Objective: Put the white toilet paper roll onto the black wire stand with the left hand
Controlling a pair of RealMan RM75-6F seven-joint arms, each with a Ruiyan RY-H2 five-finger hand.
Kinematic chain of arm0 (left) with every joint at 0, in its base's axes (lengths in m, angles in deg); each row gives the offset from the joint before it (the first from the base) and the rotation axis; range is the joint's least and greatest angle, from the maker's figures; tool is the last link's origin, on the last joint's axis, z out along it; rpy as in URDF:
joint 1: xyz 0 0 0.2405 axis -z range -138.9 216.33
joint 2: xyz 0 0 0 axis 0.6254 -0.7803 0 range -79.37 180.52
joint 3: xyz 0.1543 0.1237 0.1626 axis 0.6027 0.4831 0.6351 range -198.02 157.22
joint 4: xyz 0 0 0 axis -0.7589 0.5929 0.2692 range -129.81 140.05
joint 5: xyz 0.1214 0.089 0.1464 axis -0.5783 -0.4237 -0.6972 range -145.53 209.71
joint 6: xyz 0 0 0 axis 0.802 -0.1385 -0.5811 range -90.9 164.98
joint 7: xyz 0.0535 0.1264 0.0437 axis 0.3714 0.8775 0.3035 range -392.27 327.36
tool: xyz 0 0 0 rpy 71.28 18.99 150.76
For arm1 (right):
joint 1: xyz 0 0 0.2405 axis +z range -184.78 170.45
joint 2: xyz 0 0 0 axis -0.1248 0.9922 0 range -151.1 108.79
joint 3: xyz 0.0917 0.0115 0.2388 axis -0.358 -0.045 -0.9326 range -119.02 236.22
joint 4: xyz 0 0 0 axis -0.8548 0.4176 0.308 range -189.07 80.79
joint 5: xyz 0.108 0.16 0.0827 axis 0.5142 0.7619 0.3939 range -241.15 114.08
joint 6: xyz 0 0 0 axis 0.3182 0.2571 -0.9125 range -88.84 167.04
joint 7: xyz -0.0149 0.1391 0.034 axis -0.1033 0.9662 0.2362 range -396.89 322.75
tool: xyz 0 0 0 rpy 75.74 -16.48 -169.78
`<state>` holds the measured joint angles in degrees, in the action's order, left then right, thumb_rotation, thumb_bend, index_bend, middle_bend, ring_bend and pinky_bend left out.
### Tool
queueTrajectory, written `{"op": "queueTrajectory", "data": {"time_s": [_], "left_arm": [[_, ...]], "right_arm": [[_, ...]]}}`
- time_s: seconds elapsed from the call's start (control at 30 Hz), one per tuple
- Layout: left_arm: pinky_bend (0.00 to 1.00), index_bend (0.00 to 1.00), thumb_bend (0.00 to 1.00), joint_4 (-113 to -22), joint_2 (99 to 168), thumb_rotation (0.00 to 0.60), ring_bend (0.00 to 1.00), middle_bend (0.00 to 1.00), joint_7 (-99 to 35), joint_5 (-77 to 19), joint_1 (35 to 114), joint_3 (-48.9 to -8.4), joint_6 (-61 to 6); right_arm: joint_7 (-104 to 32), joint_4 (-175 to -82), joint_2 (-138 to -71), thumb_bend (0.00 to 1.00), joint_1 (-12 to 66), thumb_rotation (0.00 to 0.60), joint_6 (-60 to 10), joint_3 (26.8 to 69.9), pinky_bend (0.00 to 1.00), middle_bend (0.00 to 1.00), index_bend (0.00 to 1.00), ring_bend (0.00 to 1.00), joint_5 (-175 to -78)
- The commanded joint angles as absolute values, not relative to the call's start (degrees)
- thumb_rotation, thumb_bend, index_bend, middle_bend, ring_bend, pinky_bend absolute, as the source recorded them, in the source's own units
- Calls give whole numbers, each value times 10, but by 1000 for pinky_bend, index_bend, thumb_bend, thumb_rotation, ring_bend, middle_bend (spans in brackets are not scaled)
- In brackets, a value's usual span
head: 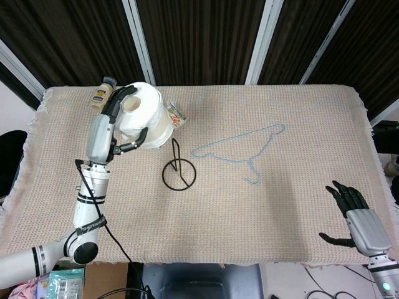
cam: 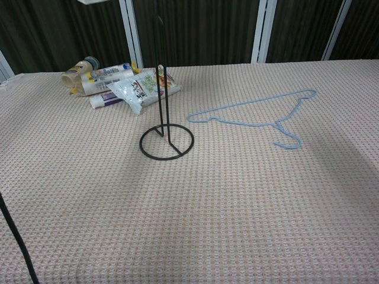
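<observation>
My left hand grips the white toilet paper roll high above the table, its cardboard core facing up. The roll hangs just left of and above the black wire stand, which stands upright on its round base mid-table. In the chest view the stand rises to the top edge, and only the roll's bottom edge shows there. My right hand rests at the front right table corner, fingers spread, holding nothing.
A blue wire hanger lies right of the stand. Behind the stand lie a snack packet, tubes and a small bottle. The woven cloth covers the whole table.
</observation>
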<state>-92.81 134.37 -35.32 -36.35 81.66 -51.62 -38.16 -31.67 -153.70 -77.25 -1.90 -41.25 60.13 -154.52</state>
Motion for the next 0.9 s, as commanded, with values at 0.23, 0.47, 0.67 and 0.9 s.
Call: {"op": "queueTrajectory", "data": {"time_s": [0.23,0.47,0.67,0.9], "left_arm": [[1000,129,712,-944,1362,600,510,357,-347,-354,830,-511,-385],[1000,130,713,-962,1371,600,509,357,-316,-351,836,-501,-394],[999,131,713,-960,1389,600,509,357,-297,-343,845,-495,-398],[999,132,714,-966,1406,600,508,356,-279,-350,857,-492,-404]], "right_arm": [[-308,-1538,-768,116,-19,600,-413,606,0,0,0,0,-1556],[-289,-1540,-762,116,-22,600,-423,611,0,0,0,0,-1572],[-269,-1537,-753,116,-27,600,-439,616,0,0,0,0,-1589],[-253,-1535,-746,116,-31,600,-452,621,0,0,0,0,-1603]]}}
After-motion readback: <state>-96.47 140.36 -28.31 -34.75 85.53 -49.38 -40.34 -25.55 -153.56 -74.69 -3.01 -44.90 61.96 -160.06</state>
